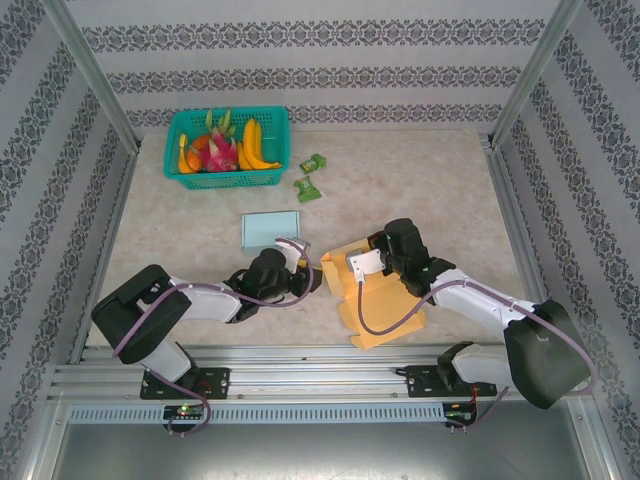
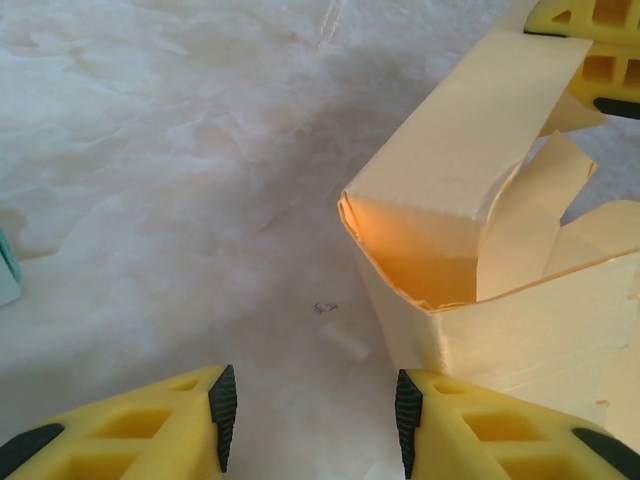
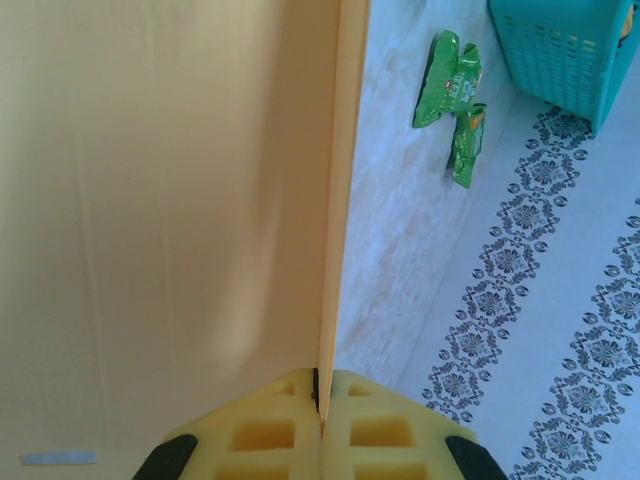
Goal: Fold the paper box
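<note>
The yellow paper box sits half folded on the pale worktop, low in the middle of the top view. The right pincer is closed tight on one thin wall of the box. The left pincer is open with nothing in it, just beside a box corner. In the upper left, a teal plastic basket holds yellow bananas and a pink dragon fruit. Two green snack packets lie near the basket.

We see a lab test cell. Silver aluminium frame posts and patterned wallpaper panels enclose the marbled tabletop.
</note>
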Robot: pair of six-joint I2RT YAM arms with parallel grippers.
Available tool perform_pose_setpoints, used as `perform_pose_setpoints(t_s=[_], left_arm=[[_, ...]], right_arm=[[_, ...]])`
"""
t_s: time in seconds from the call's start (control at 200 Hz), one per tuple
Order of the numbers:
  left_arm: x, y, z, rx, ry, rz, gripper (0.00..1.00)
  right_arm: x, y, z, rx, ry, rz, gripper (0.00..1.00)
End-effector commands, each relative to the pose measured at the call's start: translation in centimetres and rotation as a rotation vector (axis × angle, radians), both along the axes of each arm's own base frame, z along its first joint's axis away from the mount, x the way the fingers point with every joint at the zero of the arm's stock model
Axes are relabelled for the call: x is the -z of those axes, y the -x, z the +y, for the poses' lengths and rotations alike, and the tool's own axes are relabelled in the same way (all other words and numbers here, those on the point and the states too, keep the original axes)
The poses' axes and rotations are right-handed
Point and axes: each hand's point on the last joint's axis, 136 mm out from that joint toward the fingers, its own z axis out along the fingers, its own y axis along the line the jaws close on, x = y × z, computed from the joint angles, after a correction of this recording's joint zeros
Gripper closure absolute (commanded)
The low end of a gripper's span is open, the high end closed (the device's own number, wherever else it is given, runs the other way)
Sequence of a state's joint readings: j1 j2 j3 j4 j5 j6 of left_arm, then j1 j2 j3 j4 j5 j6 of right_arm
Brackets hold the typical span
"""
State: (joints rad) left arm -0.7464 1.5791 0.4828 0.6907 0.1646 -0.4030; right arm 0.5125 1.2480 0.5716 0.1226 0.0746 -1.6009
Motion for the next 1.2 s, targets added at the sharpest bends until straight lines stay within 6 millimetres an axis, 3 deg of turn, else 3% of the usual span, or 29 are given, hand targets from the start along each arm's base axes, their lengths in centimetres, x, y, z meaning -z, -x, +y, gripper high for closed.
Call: perform_pose_setpoints(t_s=[0.0,0.325,0.679,0.964,1.199], left_arm=[[-0.6,0.1,-1.7,0.002,0.091,0.034,0.52],[-0.2,0.2,-1.8,-0.042,0.124,0.058,0.5],[-2.0,0.7,3.8,-0.167,-0.066,-0.061,0.47],[-2.0,1.5,7.4,-0.227,-0.183,-0.131,0.45],[-0.7,2.4,7.1,-0.173,-0.185,-0.126,0.45]], right_arm=[[-0.1,0.2,0.2,-0.01,-0.017,-0.021,1.0],[-1.0,0.2,1.0,-0.004,-0.029,-0.079,1.0],[-5.3,1.0,4.5,0.015,-0.291,-0.213,1.0],[-2.7,1.2,6.7,0.008,-0.273,-0.217,1.0],[-1.2,1.5,7.5,-0.02,-0.222,-0.239,1.0]])
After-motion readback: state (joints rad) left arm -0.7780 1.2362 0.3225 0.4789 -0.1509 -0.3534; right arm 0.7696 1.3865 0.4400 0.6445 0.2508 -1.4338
